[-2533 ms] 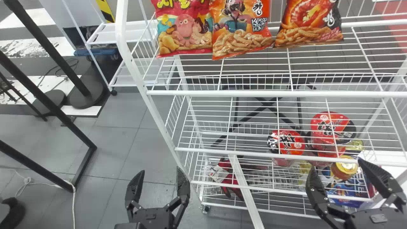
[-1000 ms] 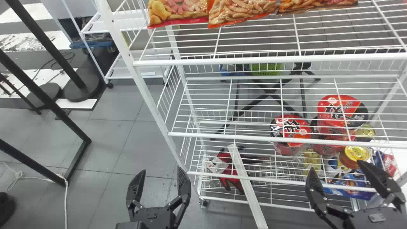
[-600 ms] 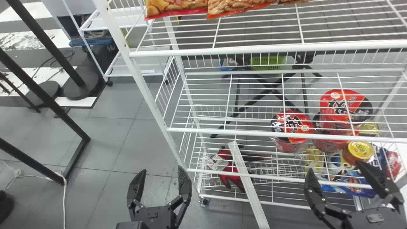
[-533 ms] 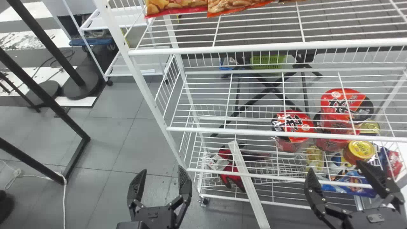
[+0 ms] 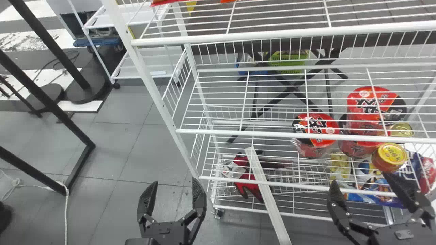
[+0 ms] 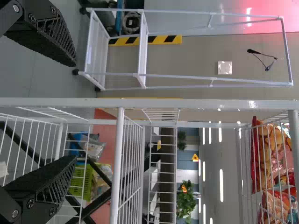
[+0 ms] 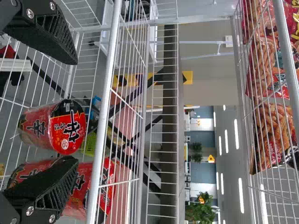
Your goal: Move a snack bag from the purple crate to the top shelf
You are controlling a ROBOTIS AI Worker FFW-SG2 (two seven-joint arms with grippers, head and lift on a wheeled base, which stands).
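W/ room upright: L gripper (image 5: 175,180) spread at 6 o'clock, snack bags (image 6: 268,147) 1, wht cart (image 6: 141,51) 10, grn bskt (image 6: 79,186) 4-5.

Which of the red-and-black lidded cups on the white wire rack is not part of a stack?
The leftmost lidded cup in the head view: it stands singly, while the cups to its right are stacked.

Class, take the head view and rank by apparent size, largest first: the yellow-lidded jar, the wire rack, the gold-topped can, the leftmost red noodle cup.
1. Wire rack
2. Leftmost red noodle cup
3. Yellow-lidded jar
4. Gold-topped can, judged by its visible part
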